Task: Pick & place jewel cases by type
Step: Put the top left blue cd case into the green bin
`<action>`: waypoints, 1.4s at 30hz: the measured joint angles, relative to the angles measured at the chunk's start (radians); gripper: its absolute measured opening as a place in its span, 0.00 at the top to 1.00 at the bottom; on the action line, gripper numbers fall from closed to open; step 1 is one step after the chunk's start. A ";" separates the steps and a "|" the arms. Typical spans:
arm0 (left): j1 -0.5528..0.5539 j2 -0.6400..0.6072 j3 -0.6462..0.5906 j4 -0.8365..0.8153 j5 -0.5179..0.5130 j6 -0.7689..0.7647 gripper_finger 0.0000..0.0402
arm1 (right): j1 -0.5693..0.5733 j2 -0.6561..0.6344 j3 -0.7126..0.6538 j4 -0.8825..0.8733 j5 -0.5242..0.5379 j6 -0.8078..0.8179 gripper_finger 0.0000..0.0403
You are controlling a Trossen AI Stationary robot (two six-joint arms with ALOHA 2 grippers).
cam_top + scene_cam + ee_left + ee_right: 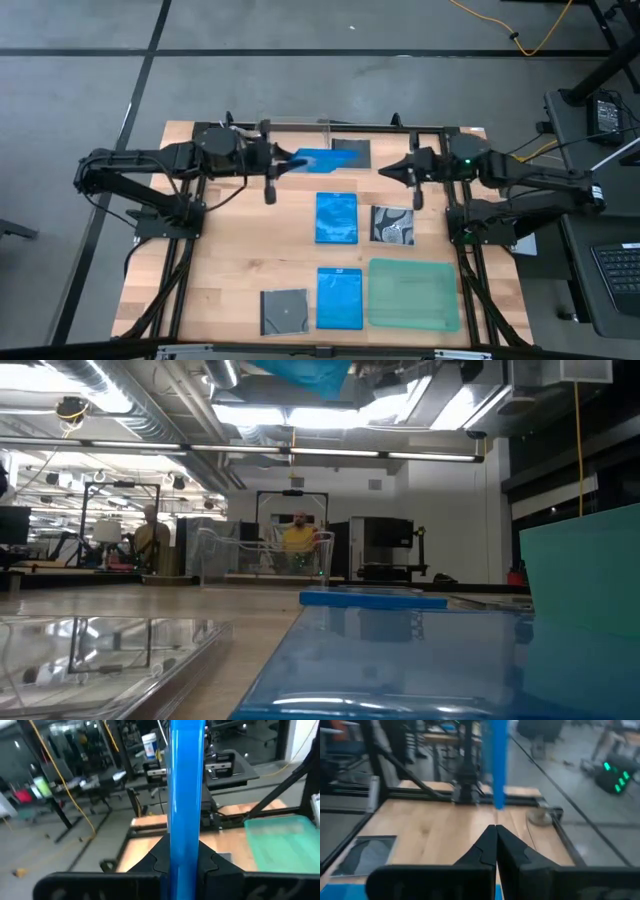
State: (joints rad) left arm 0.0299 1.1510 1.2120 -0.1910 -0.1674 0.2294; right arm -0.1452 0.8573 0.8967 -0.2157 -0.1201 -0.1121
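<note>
My left gripper (283, 161) is over the table's far left part, shut on a bright blue jewel case (316, 160), which also shows at the top of the low view (300, 374). My right gripper (384, 171) faces it from the right, shut and holding nothing (496, 840). On the table lie flat two more blue cases (336, 217) (339, 298), a black-and-white patterned case (393, 224), a dark case (284, 311) near the front edge and another dark case (350, 152) at the far edge. My left gripper pinches the blue case's end (185, 847) between its two fingers (157, 861), one on each broad face. The fingers come level from the table's left and lie along the case. The case is lifted clear, nearly on edge, and sticks out toward the table's right.
A green translucent tray (414, 293) lies at the front right. A clear plastic tub (262, 555) stands at the far edge. Black frame rails (185, 270) run along both sides of the table. People are in the room beyond.
</note>
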 joint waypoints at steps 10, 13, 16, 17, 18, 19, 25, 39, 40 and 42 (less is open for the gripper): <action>-0.144 0.140 0.177 0.001 -0.212 0.311 0.96 | 0.000 -0.091 0.000 0.003 -0.110 -0.033 0.95; -0.202 0.156 0.197 0.001 -0.297 0.396 0.96 | 0.000 -0.101 0.000 0.003 -0.111 -0.026 0.97; -0.258 0.157 0.207 0.000 -0.382 0.486 0.96 | 0.000 -0.102 0.000 0.003 -0.111 -0.023 0.99; -0.276 0.157 0.208 0.005 -0.412 0.516 0.96 | 0.000 -0.102 0.000 0.003 -0.111 -0.023 0.99; -0.294 0.156 0.208 0.008 -0.446 0.543 0.96 | 0.000 -0.102 0.000 0.003 -0.111 -0.024 0.99; -0.312 0.154 0.208 0.007 -0.487 0.569 0.96 | 0.000 -0.101 0.000 0.003 -0.111 -0.024 0.98; -0.434 0.150 0.208 0.008 -0.691 0.774 0.96 | 0.000 -0.101 0.000 0.003 -0.111 -0.001 0.94; -0.608 0.154 0.208 0.016 -0.978 1.180 0.95 | -0.002 -0.101 0.000 0.002 -0.086 0.087 0.96; -0.611 0.154 0.208 0.016 -0.970 1.180 0.95 | -0.003 -0.101 0.000 0.002 -0.083 0.087 0.95; -0.612 0.158 0.208 0.021 -0.964 1.171 0.95 | -0.003 -0.101 0.000 0.002 -0.083 0.086 0.94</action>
State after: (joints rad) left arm -0.5821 1.3090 1.4197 -0.1704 -1.1311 1.4002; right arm -0.1478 0.7567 0.8967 -0.2142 -0.2028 -0.0261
